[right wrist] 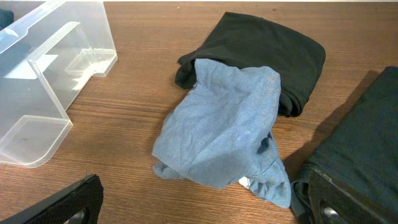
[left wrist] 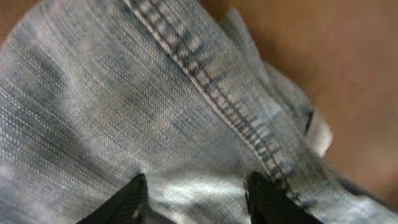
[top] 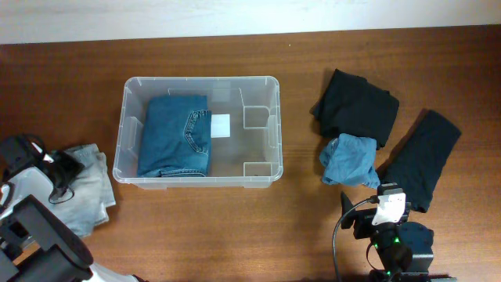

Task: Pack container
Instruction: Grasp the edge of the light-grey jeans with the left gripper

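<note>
one container, five garments

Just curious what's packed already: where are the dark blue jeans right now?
In the overhead view, the folded dark blue jeans lie inside the container, filling its left half, just left of the white label on its base.

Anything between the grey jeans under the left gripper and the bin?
Nothing visible. The grey jeans lie right beside the left wall of the container. Inside, folded blue jeans fill the left half only.

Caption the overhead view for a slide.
Clear plastic storage bin holding folded blue jeans; pale grey denim, two black garments and a light-blue cloth wait on the wooden table.
</note>
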Robot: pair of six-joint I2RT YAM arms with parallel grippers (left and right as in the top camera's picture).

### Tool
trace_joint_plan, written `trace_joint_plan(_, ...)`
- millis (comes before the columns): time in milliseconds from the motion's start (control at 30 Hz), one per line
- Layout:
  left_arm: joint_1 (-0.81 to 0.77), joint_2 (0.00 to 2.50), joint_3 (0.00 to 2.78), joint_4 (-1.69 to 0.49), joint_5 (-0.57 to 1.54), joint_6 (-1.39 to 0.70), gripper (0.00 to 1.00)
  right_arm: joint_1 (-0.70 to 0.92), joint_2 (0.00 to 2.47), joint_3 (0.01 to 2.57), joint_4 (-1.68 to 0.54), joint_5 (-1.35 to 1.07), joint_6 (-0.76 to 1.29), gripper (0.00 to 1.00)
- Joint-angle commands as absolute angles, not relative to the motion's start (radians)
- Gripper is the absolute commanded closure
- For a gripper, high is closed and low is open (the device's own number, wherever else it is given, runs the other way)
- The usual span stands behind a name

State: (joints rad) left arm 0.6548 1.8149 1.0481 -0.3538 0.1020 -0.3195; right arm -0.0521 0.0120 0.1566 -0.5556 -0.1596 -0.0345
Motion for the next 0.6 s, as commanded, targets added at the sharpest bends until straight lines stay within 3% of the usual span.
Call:
trace_joint_plan(0, 0.657, 1.886, 1.026, -0.288, 0.225, -0.441, 0.44, -0.059, 0.007, 0.15, -0.557, -0.165, -0.041, 0.02)
trace_joint_plan(200, 0.658, 1.88, 1.135, -0.374, 0.344, -0.393, 0.43, -0.059, 0.007, 0.15, -0.557, -0.165, -0.041, 0.02)
trace_joint_plan(433, 0.662, 1.81, 1.343, -0.795, 0.377, -0.221, 0.44, -0.059, 0.007, 0.15, -0.557, -0.165, -0.041, 0.02)
trace_joint_plan(567, 0.662, 1.766, 1.362, -0.997, 0.159, -0.154, 0.44, -0.059, 0.007, 0.15, -0.557, -0.165, -0.041, 0.02)
